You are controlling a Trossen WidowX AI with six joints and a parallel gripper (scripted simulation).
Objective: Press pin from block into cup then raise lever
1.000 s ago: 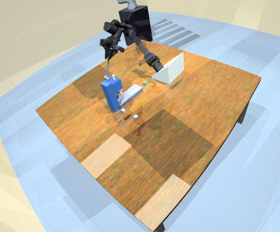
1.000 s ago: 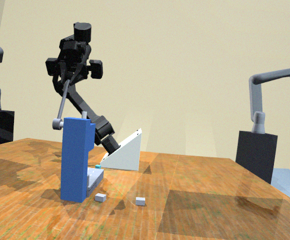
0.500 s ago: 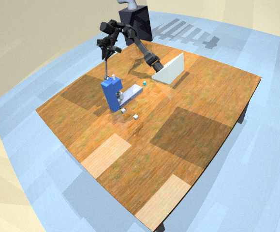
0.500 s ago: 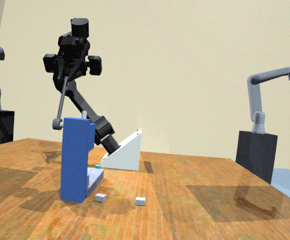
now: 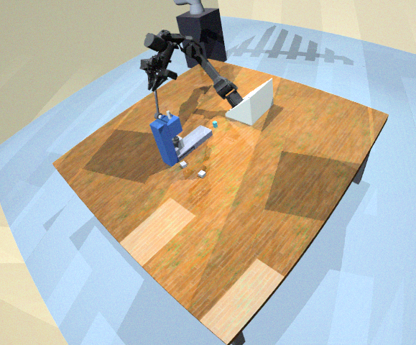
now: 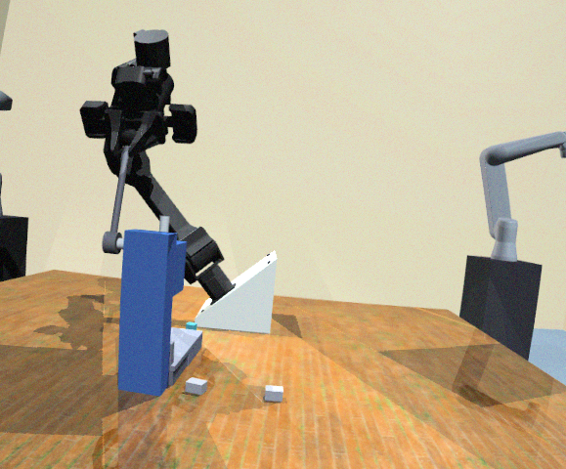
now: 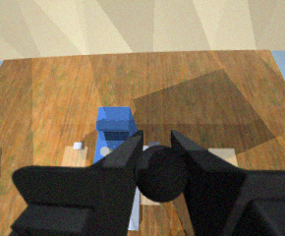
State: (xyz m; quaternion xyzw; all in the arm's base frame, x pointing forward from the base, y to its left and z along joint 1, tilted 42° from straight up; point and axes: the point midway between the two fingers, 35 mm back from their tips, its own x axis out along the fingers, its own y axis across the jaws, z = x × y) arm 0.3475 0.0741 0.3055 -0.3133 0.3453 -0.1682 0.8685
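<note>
Holding the lever's knob [image 6: 128, 135] [image 7: 161, 173] between its closed-in fingers, the end effector [image 5: 153, 89] [image 6: 126, 146] [image 7: 156, 135] is hanging above the blue press [image 5: 165, 142] [image 6: 144, 313] [image 7: 114, 118]. The lever [image 5: 156, 100] [image 6: 119, 196] is standing nearly upright from its side pivot, so the return stroke is probably the step in hand, though one moment is not settling the stroke's direction. The next move is likely calling for finishing the upward arc, then opening the fingers straight off the knob without tugging.

As for room, the counter [image 5: 219, 208] [image 6: 348, 363] [image 7: 59, 93] is stretching well past the press, its edges lying well apart from it. The white wedge [image 5: 261, 103] [image 6: 247, 308] is standing by the arm's foot. The press's pale bed [image 5: 197, 138] [image 6: 187, 343] [image 7: 134, 211] is reaching toward that side. A small grey piece, likely the task's block, [image 5: 180, 142] is sitting at the bed's press end; its pin and exact alignment are staying too small to tell. Beyond the bed's free end, a cyan piece [image 5: 214, 123] [image 6: 191, 325] is resting nearby.
</note>
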